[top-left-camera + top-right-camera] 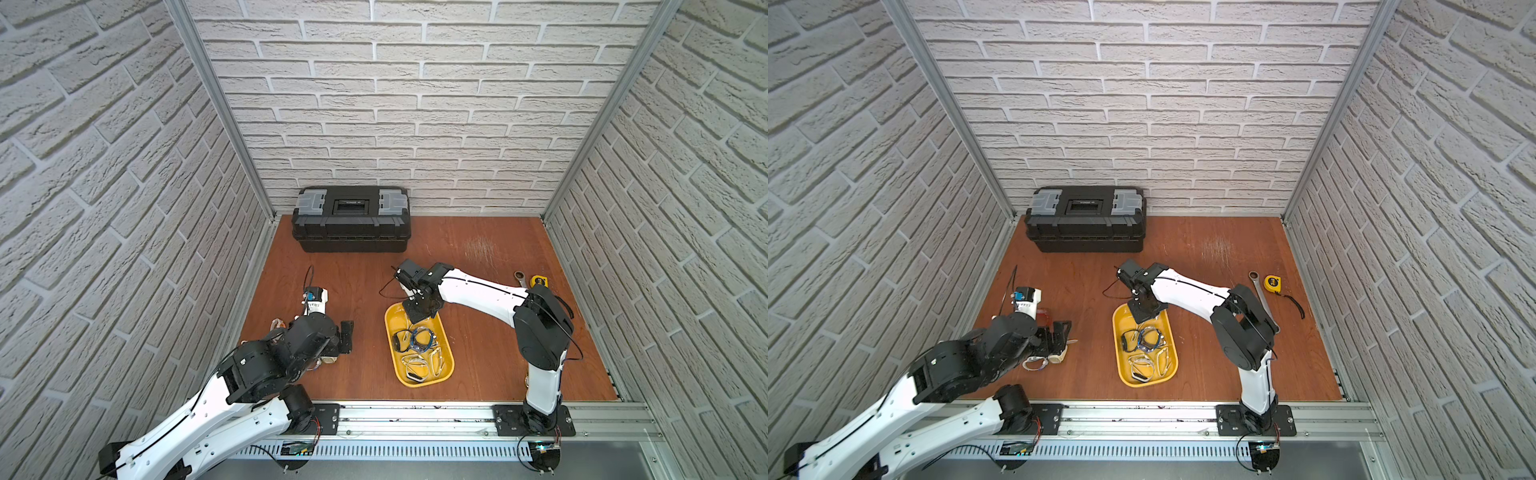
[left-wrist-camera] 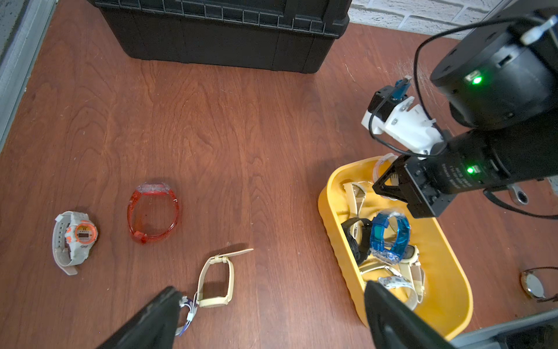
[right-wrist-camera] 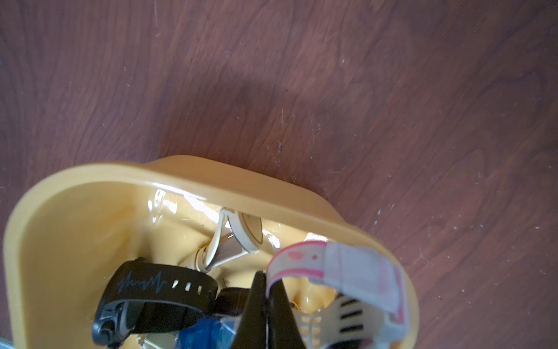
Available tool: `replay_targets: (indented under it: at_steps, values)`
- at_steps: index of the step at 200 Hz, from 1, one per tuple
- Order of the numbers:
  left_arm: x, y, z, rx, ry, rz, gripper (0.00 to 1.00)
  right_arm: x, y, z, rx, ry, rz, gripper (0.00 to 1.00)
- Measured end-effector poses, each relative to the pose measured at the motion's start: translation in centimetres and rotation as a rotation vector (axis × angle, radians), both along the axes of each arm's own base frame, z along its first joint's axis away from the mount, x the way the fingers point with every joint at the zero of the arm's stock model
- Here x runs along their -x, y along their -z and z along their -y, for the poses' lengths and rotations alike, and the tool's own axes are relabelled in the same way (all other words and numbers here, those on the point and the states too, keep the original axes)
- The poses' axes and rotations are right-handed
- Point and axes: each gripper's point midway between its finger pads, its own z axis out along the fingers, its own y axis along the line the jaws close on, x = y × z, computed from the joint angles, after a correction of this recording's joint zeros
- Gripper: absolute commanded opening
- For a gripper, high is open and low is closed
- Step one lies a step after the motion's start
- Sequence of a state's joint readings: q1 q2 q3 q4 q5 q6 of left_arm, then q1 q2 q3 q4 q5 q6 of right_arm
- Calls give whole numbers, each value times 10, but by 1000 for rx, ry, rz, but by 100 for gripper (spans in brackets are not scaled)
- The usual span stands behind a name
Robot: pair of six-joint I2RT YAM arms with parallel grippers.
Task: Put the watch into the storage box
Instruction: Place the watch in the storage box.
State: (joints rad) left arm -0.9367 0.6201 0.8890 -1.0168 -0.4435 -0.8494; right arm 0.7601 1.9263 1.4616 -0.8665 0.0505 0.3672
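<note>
right gripper (image 3: pixel 265 282) pinched shut on pink-white watch (image 3: pixel 347 269) over storage box (image 3: pixel 211 185); left gripper (image 2: pixel 271 287) wide open, empty

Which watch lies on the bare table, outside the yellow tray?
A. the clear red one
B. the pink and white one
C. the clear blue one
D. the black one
A: the red watch lies on the wood; the blue watch and the black watch are in the tray, and the right pincer holds the pink and white watch over it.
</note>
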Motion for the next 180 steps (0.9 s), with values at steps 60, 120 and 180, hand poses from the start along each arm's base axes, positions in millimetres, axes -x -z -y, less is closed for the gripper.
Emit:
replay_targets:
  at_steps: [60, 120, 180]
  values:
    - [1, 1, -1, 2, 0, 2, 98, 19, 20, 9, 17, 30, -56, 5]
    - [0, 3, -1, -2, -11, -7, 98, 13, -6, 7, -15, 36, 4, 52]
    - [-18, 32, -28, -34, -222, -137, 98, 7, -75, 3, -151, 33, 146, 81]
